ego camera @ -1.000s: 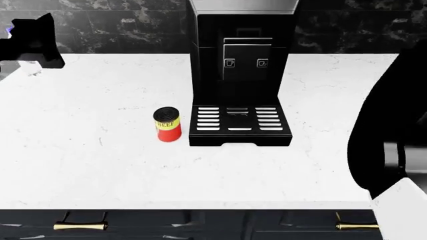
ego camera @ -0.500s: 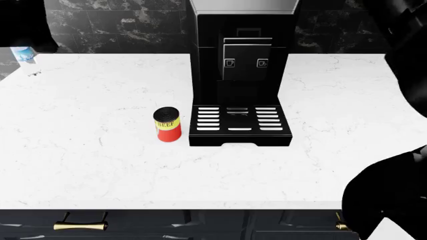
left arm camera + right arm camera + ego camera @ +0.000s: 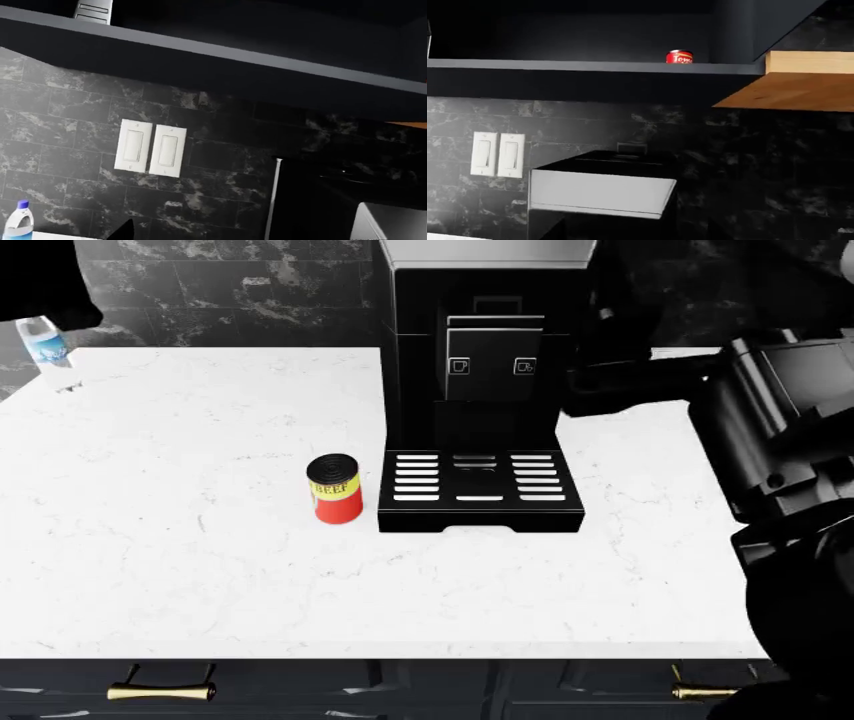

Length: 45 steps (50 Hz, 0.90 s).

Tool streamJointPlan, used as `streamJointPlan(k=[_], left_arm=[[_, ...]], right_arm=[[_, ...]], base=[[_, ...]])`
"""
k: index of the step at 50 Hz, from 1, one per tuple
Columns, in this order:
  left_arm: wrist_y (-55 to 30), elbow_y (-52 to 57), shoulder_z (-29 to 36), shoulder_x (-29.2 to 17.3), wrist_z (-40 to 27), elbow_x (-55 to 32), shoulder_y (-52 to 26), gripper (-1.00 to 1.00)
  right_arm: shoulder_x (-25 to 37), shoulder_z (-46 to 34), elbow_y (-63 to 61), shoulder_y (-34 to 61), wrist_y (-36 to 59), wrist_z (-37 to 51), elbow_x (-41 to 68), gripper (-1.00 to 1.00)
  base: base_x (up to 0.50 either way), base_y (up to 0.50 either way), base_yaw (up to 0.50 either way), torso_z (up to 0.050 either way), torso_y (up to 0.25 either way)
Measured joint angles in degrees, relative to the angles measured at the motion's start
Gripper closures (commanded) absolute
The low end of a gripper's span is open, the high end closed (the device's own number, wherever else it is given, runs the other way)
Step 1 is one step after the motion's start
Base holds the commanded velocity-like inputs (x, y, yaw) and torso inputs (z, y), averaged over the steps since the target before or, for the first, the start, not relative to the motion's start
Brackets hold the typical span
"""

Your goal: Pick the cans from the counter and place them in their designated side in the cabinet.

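A yellow-over-red can marked "BEEF" stands upright on the white counter, just left of the coffee machine's drip tray. In the right wrist view an all-red can stands on the shelf of the open dark cabinet, near its right side. My right gripper hangs raised beside the coffee machine's right flank, well above and right of the BEEF can; its dark jaws are hard to read. Only a black part of my left arm shows at the far left corner, with no jaws visible.
A tall black coffee machine stands mid-counter against the dark tiled wall. A clear bottle with a blue label stands at the far left. Two white light switches are on the wall. A wooden cabinet edge juts out above.
My right gripper has come in from the upper right edge to beside the coffee machine. The left arm has lifted toward the top left, uncovering the bottle. The BEEF can has not moved.
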Motion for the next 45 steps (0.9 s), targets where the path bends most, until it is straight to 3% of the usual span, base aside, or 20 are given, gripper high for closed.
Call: streamJointPlan(k=[14, 31, 34, 37, 45], left_arm=[[-1.9, -0.82, -1.15, 0.46, -1.95, -2.51, -0.54, -1.0], [-5.0, -1.2, -1.58, 0.2, -5.48, -4.73, -1.08, -1.0], [-4.5, 4.04, -6.19, 2.37, -5.35, -6.89, 4.12, -1.0], [-1.88, 11.28, -10.71, 6.15, -2.06, -6.32, 14.31, -1.0], [6.87, 22.35, -14.83, 13.7, 8.15, 1.33, 37.04, -1.0]], right_arm=[[3.16, 3.03, -5.67, -6.02, 0.86, 8.74, 10.0, -1.0], [7.44, -6.17, -7.88, -25.7, -14.03, 2.71, -8.05, -1.0], [7.89, -7.64, -7.61, -29.41, -17.22, 1.66, -11.19, -1.0], [8.22, -8.72, -7.45, -32.4, -19.76, 0.9, -13.53, -1.0], [8.85, -10.67, -7.28, -37.3, -23.96, -0.08, -17.24, -1.0]], base=[[0.0, 0.0, 0.0, 0.0, 0.0], [0.0, 0.0, 0.0, 0.0, 0.0], [0.0, 0.0, 0.0, 0.0, 0.0], [0.0, 0.0, 0.0, 0.0, 0.0], [0.0, 0.26, 0.0, 0.0, 0.0]])
